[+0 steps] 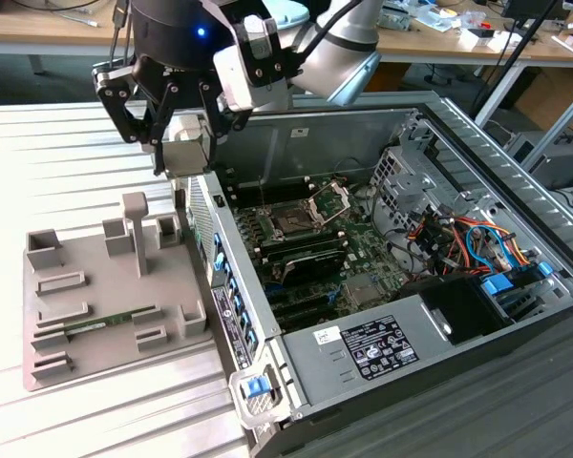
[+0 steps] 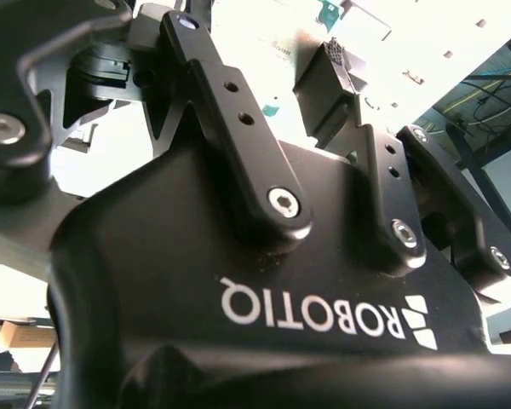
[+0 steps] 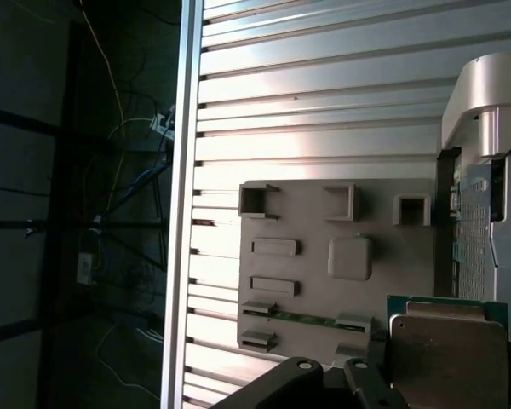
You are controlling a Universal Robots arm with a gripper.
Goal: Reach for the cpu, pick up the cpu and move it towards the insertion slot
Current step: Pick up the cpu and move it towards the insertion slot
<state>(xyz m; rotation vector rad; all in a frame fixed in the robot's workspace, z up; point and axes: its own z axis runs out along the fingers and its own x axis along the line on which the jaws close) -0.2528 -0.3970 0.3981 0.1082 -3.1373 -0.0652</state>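
1. While carrying the cpu [image 1: 191, 145] toward the insertion slot [image 1: 291, 222], hold it flat and level, and lift high enough to pass over the wall of the computer case [image 1: 306, 143] without a knock. In the exterior view, gripper [image 1: 183, 162] apparently clenched on the chip, hanging above the case's outer wall, just outside the case. Slot well apart from it, inside the case on the board: a dark square in a shiny frame, with the bracket [image 1: 330, 198] tipped up. Best to come in from above the case, so as to steer past that raised bracket.

2. In the second wrist view, gripper body [image 2: 238, 281] and black finger links [image 2: 238, 128] close up. Cannot tell the contact on the chip from here. Move slowly rather than risk slipping a thin plate pinched at its edges.

3. In the first wrist view, cpu [image 3: 447, 358] as a flat square with a pale, dull-silver metal face, rounded corners and a thin green-tan rim. Lifted clear of the grey fixture tray [image 3: 392, 256] lying outside the case, beside its wall. Smooth and thin, so likely slippery: grip by opposite edges, with no tilt.
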